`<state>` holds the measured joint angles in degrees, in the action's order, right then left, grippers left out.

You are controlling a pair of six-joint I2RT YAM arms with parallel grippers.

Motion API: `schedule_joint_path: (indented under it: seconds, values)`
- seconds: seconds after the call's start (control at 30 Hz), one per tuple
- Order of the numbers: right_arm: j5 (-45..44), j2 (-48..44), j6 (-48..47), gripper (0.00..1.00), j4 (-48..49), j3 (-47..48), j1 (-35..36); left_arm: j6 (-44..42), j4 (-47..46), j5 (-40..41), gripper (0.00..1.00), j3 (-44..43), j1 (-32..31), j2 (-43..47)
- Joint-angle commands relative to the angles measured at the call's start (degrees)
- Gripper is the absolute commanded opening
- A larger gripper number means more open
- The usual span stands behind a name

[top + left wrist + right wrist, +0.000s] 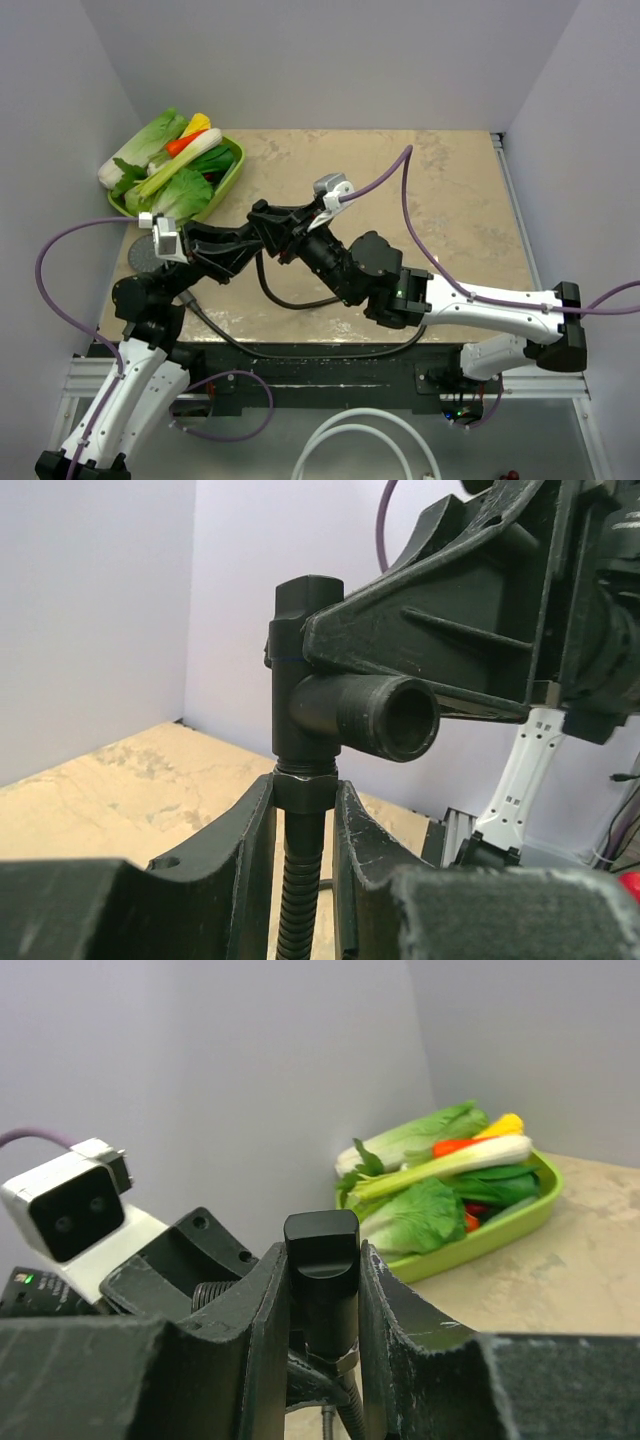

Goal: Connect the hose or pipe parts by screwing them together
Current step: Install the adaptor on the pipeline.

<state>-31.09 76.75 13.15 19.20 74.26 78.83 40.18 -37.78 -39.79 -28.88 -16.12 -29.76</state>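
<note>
Above the left part of the table, my left gripper (pixel 304 788) is shut on the end nut (pixel 304 780) of the dark ribbed hose (pixel 300 900). The nut sits against the bottom of the small black T-shaped fitting (pixel 308 680), whose threaded side port (pixel 395 717) is open. My right gripper (pixel 322 1257) is shut on the fitting's upper stem (pixel 322 1250). From the top view both grippers meet left of the table's middle, left (pixel 283 228) and right (pixel 305 240). The hose (pixel 268 288) hangs down and loops over the table. The grey shower-head disc (pixel 138 256) lies at the left edge, partly behind my left arm.
A green tray (pixel 232 160) of toy vegetables stands at the back left corner. Purple cables (pixel 400 170) arc over both arms. A thick white looped tube (pixel 350 438) lies below the table's near edge.
</note>
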Motion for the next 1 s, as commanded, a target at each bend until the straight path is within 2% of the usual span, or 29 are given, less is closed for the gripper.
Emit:
schedule_joint_path:
  seconds: [0.0, 0.2, 0.33, 0.7, 0.83, 0.97]
  values:
    - [-2.8, 4.8, 8.1, 0.00, -20.5, 0.1, 6.7, -5.7, -0.9, 18.0, 0.00, -4.8, 1.6, -0.9]
    - [-12.0, 9.2, 11.2, 0.00, -29.6, 6.9, 9.9, -7.5, 1.2, 20.2, 0.00, -5.0, 1.6, -0.9]
    - [-14.1, 11.0, 12.7, 0.00, -32.7, 9.8, 11.3, -7.8, 1.7, 21.3, 0.00, -5.0, 1.6, -1.2]
    - [-14.1, 13.2, 14.5, 0.22, -33.8, 12.7, 11.8, -6.9, 0.3, 22.1, 0.00, -4.2, 1.6, -0.3]
    - [-13.9, 13.5, 15.1, 0.42, -34.8, 13.6, 11.9, -5.2, -0.8, 20.8, 0.00, -3.8, 1.6, 0.1]
    - [-14.1, 13.4, 14.6, 0.50, -35.8, 14.7, 11.9, -2.9, -2.4, 19.1, 0.00, -3.5, 1.7, 0.5]
